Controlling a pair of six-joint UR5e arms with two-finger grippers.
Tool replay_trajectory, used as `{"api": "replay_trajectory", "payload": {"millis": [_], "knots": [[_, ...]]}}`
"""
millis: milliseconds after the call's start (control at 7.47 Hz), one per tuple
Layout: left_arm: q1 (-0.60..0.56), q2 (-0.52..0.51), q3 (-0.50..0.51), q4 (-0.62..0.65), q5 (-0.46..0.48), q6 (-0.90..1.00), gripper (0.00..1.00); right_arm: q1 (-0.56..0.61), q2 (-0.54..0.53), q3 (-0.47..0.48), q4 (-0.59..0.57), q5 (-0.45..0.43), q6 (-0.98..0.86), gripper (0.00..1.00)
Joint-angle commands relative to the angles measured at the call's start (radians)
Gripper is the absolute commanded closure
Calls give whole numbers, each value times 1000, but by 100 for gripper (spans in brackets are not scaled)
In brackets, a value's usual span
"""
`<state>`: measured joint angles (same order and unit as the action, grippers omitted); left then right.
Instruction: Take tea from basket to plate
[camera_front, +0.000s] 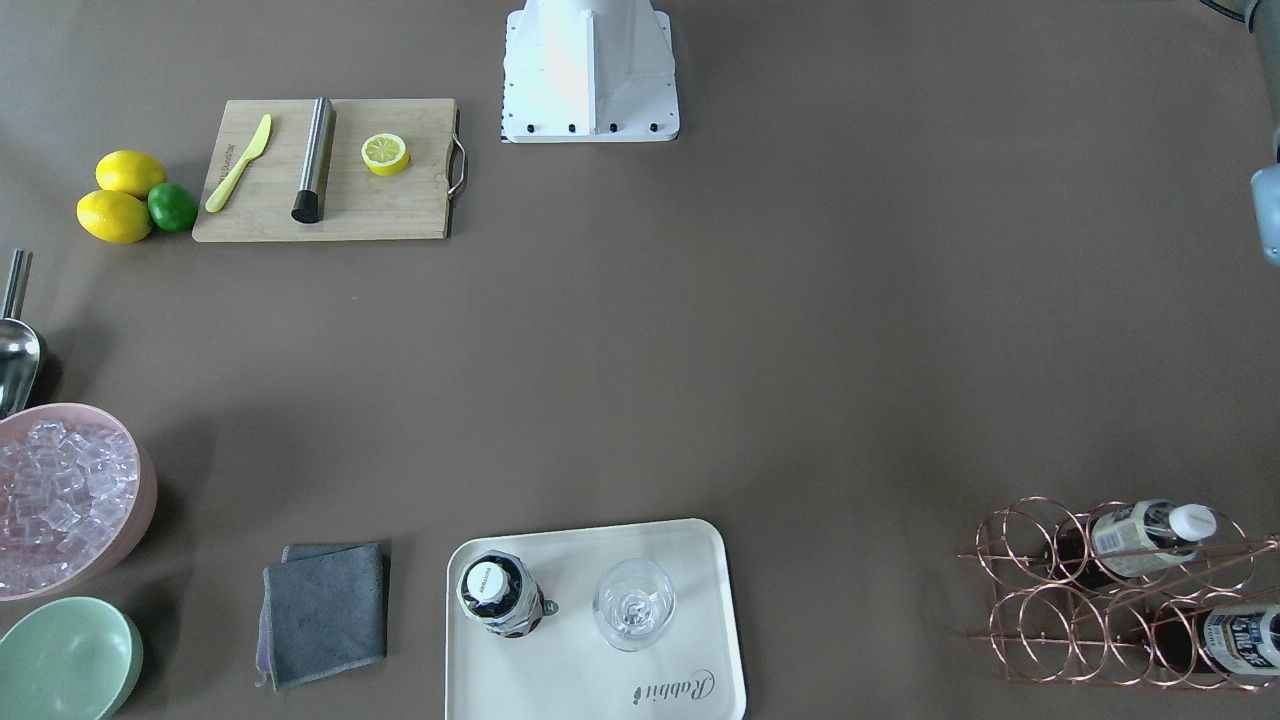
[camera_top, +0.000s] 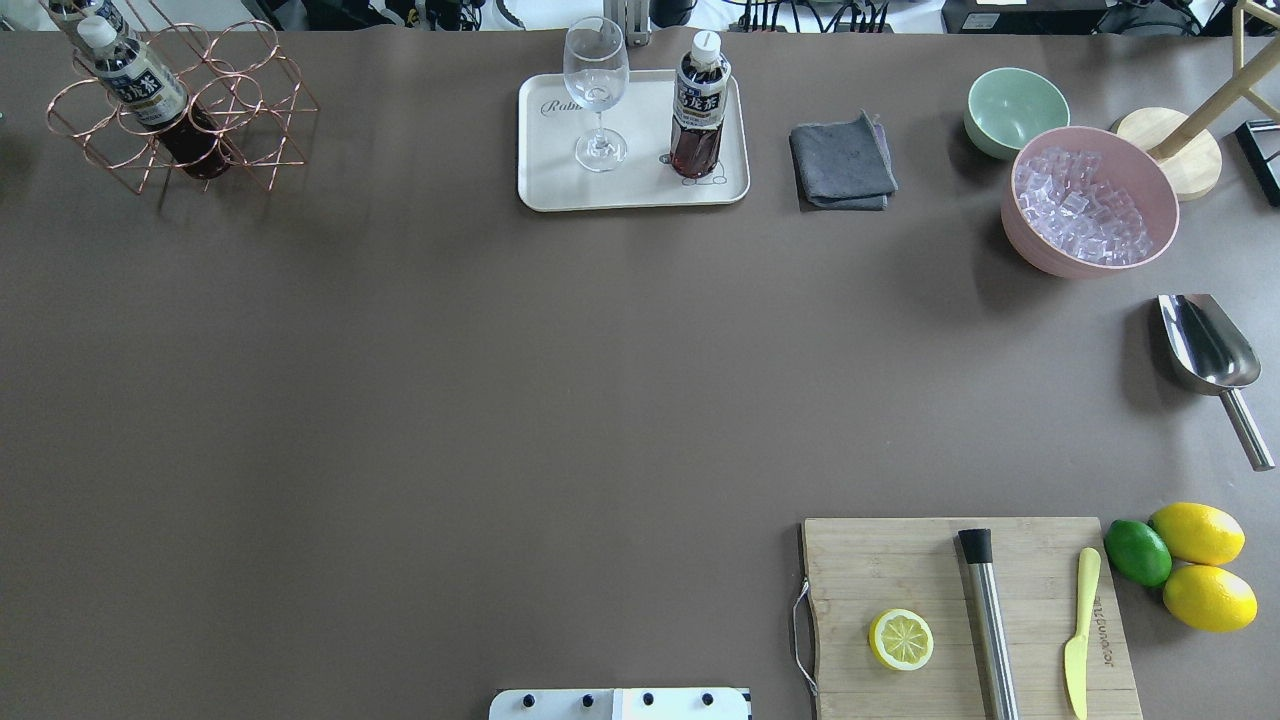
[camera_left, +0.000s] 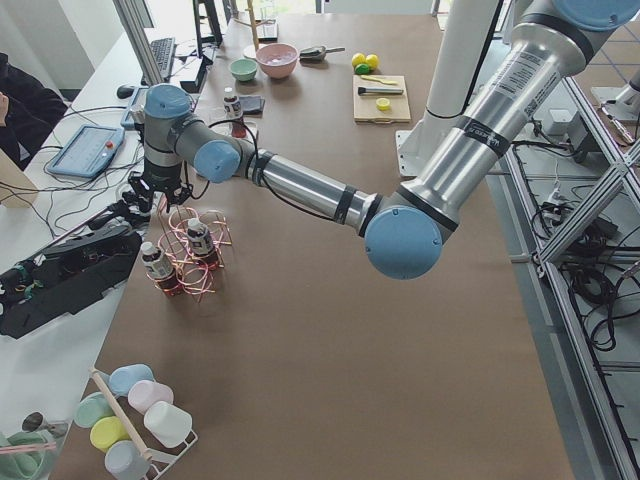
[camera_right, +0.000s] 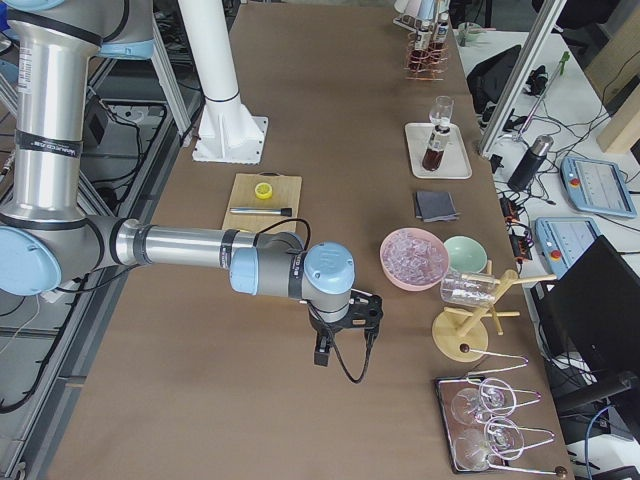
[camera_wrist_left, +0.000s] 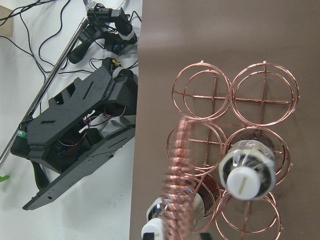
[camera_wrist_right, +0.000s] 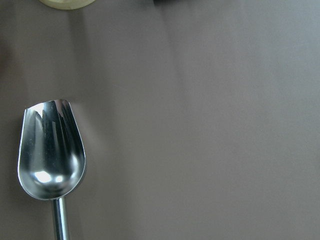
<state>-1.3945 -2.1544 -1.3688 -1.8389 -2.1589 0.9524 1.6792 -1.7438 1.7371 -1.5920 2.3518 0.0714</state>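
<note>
One tea bottle (camera_top: 698, 110) stands upright on the cream plate (camera_top: 545, 150), next to a wine glass (camera_top: 596, 90); it also shows in the front view (camera_front: 497, 595). Two more tea bottles (camera_top: 140, 95) (camera_front: 1235, 640) sit in the copper wire basket (camera_top: 250, 110) at the table's far left corner. The left wrist view looks down on the basket (camera_wrist_left: 202, 92) and a bottle's white cap (camera_wrist_left: 247, 172). My left gripper (camera_left: 150, 195) hangs above the basket, and it is partly open, but I cannot tell whether it is moving. My right gripper (camera_right: 340, 335) hovers over the table near the scoop, and it is open.
A steel scoop (camera_wrist_right: 50, 160) lies on the table under my right wrist. A pink bowl of ice (camera_top: 1090, 200), a mint bowl (camera_top: 1015, 110) and a grey cloth (camera_top: 842, 160) sit right of the plate. A cutting board (camera_top: 970, 610) with a lemon half, knife and muddler lies near my base.
</note>
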Motion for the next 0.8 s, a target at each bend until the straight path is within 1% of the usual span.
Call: {"api": "replay_trajectory", "payload": {"millis": [0, 134, 536, 669], "knots": [[0, 14, -4, -2, -1, -1, 2, 1, -22, 1, -6, 20, -2, 0], [0, 14, -6, -2, -1, -1, 2, -19, -23, -13, -6, -11, -2, 0], [-1, 10, -6, -2, -1, -4, 2, -21, -22, -10, -5, -12, -2, 0], [-18, 5, -30, -5, -1, -74, 2, -21, -23, -14, -2, -12, -2, 0]]}}
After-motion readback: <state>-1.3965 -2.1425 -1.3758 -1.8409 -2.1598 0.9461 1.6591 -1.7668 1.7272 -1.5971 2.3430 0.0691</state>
